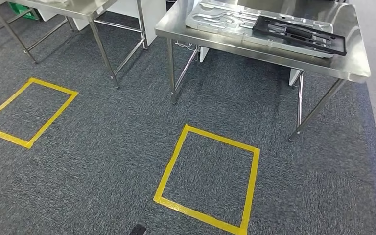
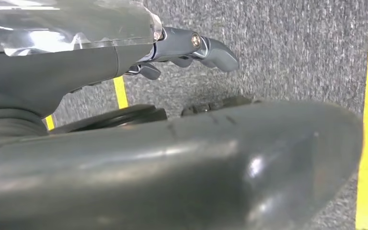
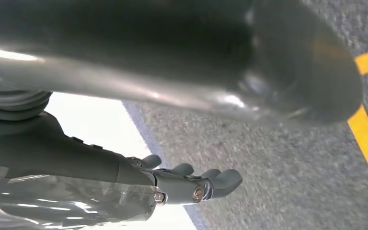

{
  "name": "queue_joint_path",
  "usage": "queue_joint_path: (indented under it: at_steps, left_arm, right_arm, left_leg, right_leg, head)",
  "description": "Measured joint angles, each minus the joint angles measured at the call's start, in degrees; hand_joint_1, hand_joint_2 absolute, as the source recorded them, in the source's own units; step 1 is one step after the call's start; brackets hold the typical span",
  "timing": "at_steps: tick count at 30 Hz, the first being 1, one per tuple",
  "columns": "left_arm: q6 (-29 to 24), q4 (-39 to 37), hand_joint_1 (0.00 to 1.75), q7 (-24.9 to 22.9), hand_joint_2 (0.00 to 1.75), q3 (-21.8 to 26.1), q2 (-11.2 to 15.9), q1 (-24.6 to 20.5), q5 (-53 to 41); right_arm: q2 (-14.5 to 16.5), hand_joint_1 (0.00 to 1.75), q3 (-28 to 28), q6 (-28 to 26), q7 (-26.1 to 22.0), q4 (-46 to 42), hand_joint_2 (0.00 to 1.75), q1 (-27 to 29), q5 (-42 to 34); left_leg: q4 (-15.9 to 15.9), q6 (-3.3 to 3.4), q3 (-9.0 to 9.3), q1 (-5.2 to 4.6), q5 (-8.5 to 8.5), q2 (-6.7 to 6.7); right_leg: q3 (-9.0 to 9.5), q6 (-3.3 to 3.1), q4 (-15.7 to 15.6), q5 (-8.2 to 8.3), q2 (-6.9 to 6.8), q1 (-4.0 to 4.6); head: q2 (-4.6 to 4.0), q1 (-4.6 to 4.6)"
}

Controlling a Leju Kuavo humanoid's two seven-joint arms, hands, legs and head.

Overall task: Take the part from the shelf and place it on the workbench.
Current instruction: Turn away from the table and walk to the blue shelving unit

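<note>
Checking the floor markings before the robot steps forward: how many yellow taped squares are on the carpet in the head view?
2. One yellow square lies at the left, before the left steel table; the other yellow square lies before the workbench. More may lie outside the frame.

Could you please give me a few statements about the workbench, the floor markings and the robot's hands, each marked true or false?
1. A black frame-like part lies on the steel workbench. True.
2. The left hand holds the part. False: it holds nothing.
3. Two yellow tape squares mark the carpet. True.
4. The right hand rests on the workbench. False: it hangs above the carpet.
5. The workbench top is wooden. False: it is shiny metal.
</note>
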State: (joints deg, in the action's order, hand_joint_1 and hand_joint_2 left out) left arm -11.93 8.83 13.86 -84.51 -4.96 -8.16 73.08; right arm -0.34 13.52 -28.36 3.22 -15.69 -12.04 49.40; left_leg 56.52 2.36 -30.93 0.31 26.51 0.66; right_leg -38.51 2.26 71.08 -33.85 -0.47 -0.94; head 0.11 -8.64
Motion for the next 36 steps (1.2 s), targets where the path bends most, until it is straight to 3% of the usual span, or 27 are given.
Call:
queue_joint_path:
  at_steps: [1,2,4,6,8,10,12,14,16,17,18,19,21,22,23,25,26,28,29,31,32,33,34,36]
  left_arm:
    - [0.0,0.0,0.0,0.0,0.0,-0.1,0.0,0.1,0.0]
    - [0.0,0.0,0.0,-0.1,0.0,-0.1,0.0,0.2,0.0]
    - [0.0,0.0,0.0,-0.1,0.0,-0.2,0.0,0.3,0.1]
    - [-0.3,0.0,0.0,-0.1,0.0,-0.2,0.0,0.3,0.2]
    - [-1.1,0.0,0.0,0.1,0.0,-0.2,0.0,0.3,0.5]
    - [-1.9,0.0,0.0,0.4,0.0,-0.2,0.2,0.7,1.1]
    - [-2.7,0.0,0.0,0.8,0.0,-0.2,0.4,0.9,1.8]
    - [-3.3,0.0,0.0,1.1,0.0,0.0,0.7,0.8,2.5]
    - [-3.9,0.0,0.0,1.2,0.0,0.2,0.9,1.0,3.3]
    - [-4.2,0.0,0.0,1.2,0.0,0.4,1.0,1.1,3.8]
    - [-4.4,0.0,0.0,1.2,0.0,0.6,1.1,1.3,4.1]
    - [-4.6,0.0,0.0,1.2,0.0,0.9,1.3,1.4,4.4]
    - [-5.1,-0.1,0.0,0.8,0.0,1.4,1.5,1.3,4.8]
    - [-5.3,-0.1,0.0,0.4,0.0,1.5,1.7,1.3,5.0]
    - [-5.4,-0.1,0.0,0.0,0.0,1.6,1.8,1.3,5.1]
    - [-5.7,-0.1,0.0,-0.4,0.0,1.6,2.1,1.6,5.1]
    - [-5.9,-0.1,0.0,-0.6,0.0,1.6,2.2,1.7,5.2]
    - [-6.3,-0.2,0.0,-0.5,0.0,1.7,2.3,1.7,5.4]
    - [-6.5,-0.2,0.0,-0.2,0.0,1.8,2.4,1.7,5.6]
    - [-6.6,-0.3,0.0,0.4,0.0,2.2,2.5,1.7,6.0]
    - [-6.6,-0.3,0.0,0.7,0.0,2.4,2.6,1.8,6.2]
    - [-6.7,-0.3,0.0,1.1,0.0,2.6,2.7,1.9,6.3]
    - [-6.9,-0.3,0.0,1.7,0.0,2.7,2.8,1.9,6.3]
    - [-7.1,-0.4,0.0,2.9,0.0,2.9,3.0,1.6,6.5]
  right_arm:
    - [0.0,0.0,-0.1,0.0,-0.1,0.1,0.0,0.2,0.0]
    - [0.0,0.0,-0.2,0.0,-0.2,0.2,0.0,0.4,0.1]
    - [0.0,0.0,-0.3,0.1,-0.5,0.3,0.0,0.5,0.3]
    - [0.1,0.0,-0.5,0.5,-0.7,0.3,0.0,0.4,0.7]
    - [0.1,0.0,-0.7,1.4,-0.8,0.4,0.0,0.3,1.3]
    - [0.4,0.0,-0.8,2.1,-0.8,0.4,0.0,0.0,1.9]
    - [0.7,0.0,-0.8,2.6,-0.7,0.4,0.0,-0.4,2.4]
    - [0.9,0.0,-0.8,2.9,-0.4,0.5,0.0,-0.6,3.1]
    - [1.0,0.0,-0.8,3.1,-0.1,0.7,0.0,-0.7,4.1]
    - [1.1,0.0,-0.8,3.1,0.1,0.7,0.0,-0.8,4.6]
    - [1.2,0.0,-0.8,3.1,0.4,0.7,0.0,-0.9,5.0]
    - [1.3,0.0,-0.8,3.0,0.6,0.7,0.0,-1.1,5.3]
    - [1.6,0.0,-0.8,2.5,1.2,0.7,0.0,-1.4,5.8]
    - [1.8,0.0,-0.8,2.2,1.5,0.7,0.0,-1.5,6.1]
    - [1.9,0.0,-0.8,1.9,1.8,0.7,0.0,-1.5,6.4]
    - [2.3,0.0,-0.8,1.5,2.1,0.7,0.0,-1.6,6.9]
    - [2.4,0.0,-0.8,1.4,2.3,0.7,0.0,-1.6,7.0]
    - [2.7,0.0,-0.8,1.1,2.9,0.8,0.0,-1.5,7.2]
    - [2.8,0.0,-0.8,1.0,3.3,0.9,0.0,-1.3,7.2]
    - [2.9,0.0,-0.9,0.7,3.8,1.1,0.0,-0.7,7.2]
    - [3.0,0.0,-1.0,0.5,4.1,1.2,0.0,-0.3,7.2]
    - [3.0,0.0,-1.1,0.2,4.5,1.4,0.0,0.0,7.1]
    - [3.1,0.0,-1.3,-0.4,5.1,1.4,0.0,0.3,7.0]
    - [3.1,0.0,-1.8,-2.8,6.4,1.7,0.0,1.0,7.1]
  left_leg:
    - [0.1,-0.01,-0.16,-0.02,-0.08,0.65]
    - [0.1,-0.07,-0.24,-0.04,-0.14,1.31]
    - [0.3,-0.27,-0.27,-0.03,-0.18,2.62]
    - [0.7,-0.72,-0.52,-0.18,-0.13,3.77]
    - [0.9,-1.4,-1.01,-0.19,-0.24,4.76]
    - [0.9,-2.12,-1.43,-0.04,-0.34,5.45]
    - [3.0,-2.71,-2.54,-0.1,1.12,3.72]
    - [9.6,-3.11,-5.55,-0.07,4.71,1.05]
    - [16.5,-3.37,-8.75,0.11,7.42,0.11]
    - [17.5,-3.43,-9.12,0.17,7.32,-0.1]
    - [16.1,-3.41,-8.28,0.21,6.14,-0.33]
    - [12.5,-3.29,-6.32,0.23,4.25,-0.8]
    - [4.4,-2.74,-2.03,-0.08,1.39,-3.19]
    - [1.9,-2.43,-0.81,-0.31,0.76,-4.01]
    - [0.9,-2.14,-0.43,-0.53,0.71,-4.43]
    - [0.7,-1.54,-0.54,-0.56,0.41,-3.26]
    - [0.4,-1.2,-0.47,-0.44,0.16,-2.76]
    - [-0.1,-0.49,-0.34,-0.17,-0.41,-1.76]
    - [-0.2,-0.31,-0.48,-0.17,-0.56,-1.23]
    - [-0.1,-0.14,-0.73,-0.25,-0.67,0.08]
    - [0.0,-0.14,-0.77,-0.3,-0.68,0.8]
    - [0.2,-0.17,-0.79,-0.32,-0.66,1.53]
    - [0.3,-0.24,-0.77,-0.33,-0.62,2.23]
    - [0.6,-0.52,-0.88,-0.37,-0.5,3.46]
  right_leg:
    - [-1.14,0.08,2.6,-0.72,0.16,0.0]
    - [-1.2,0.09,3.0,-0.18,0.24,-0.01]
    - [1.85,-0.09,-3.0,3.6,0.92,-0.1]
    - [5.52,-0.49,-10.4,6.34,3.17,-0.24]
    - [6.63,-0.97,-13.0,6.54,4.31,-0.19]
    - [6.63,-1.62,-13.3,6.72,3.26,-0.24]
    - [6.75,-2.47,-13.8,6.98,2.03,-0.4]
    - [6.77,-3.07,-14.0,7.0,0.57,-0.28]
    - [6.7,-3.26,-13.9,6.93,-1.02,-0.09]
    - [6.67,-3.26,-13.9,6.91,-1.72,-0.03]
    - [6.68,-3.21,-13.9,6.88,-2.35,0.01]
    - [6.75,-3.13,-13.8,6.83,-2.91,0.03]
    - [6.97,-2.77,-13.7,6.61,-3.93,0.26]
    - [7.06,-2.5,-13.6,6.52,-4.39,0.4]
    - [7.14,-2.21,-13.6,6.47,-4.84,0.53]
    - [7.3,-1.55,-13.6,6.42,-5.72,0.59]
    - [7.29,-1.2,-13.3,6.06,-5.32,0.47]
    - [5.84,-0.65,-9.8,3.49,-2.84,0.2]
    - [4.32,-0.47,-6.3,1.5,-1.29,0.06]
    - [0.88,-0.29,1.0,-1.54,-0.09,0.02]
    - [0.09,-0.28,2.5,-1.54,0.07,0.03]
    - [0.31,-0.35,1.8,-0.38,0.2,0.04]
    - [1.58,-0.5,-1.1,1.68,0.49,0.03]
    - [5.03,-1.02,-9.0,5.39,2.53,-0.01]
  head:
    - [0.0,0.0]
    - [0.0,0.0]
    - [0.0,0.01]
    - [0.0,0.0]
    - [0.0,-0.01]
    - [0.0,-0.01]
    - [0.0,-0.03]
    - [0.0,-0.04]
    - [0.0,-0.04]
    - [0.0,-0.04]
    - [0.0,-0.04]
    - [0.0,-0.04]
    - [0.0,-0.04]
    - [0.0,-0.04]
    - [0.0,-0.03]
    - [0.0,-0.03]
    - [0.0,-0.02]
    - [0.0,-0.02]
    - [0.0,-0.01]
    - [0.0,-0.02]
    - [0.0,-0.02]
    - [0.0,-0.02]
    - [0.0,-0.02]
    - [0.0,-0.02]
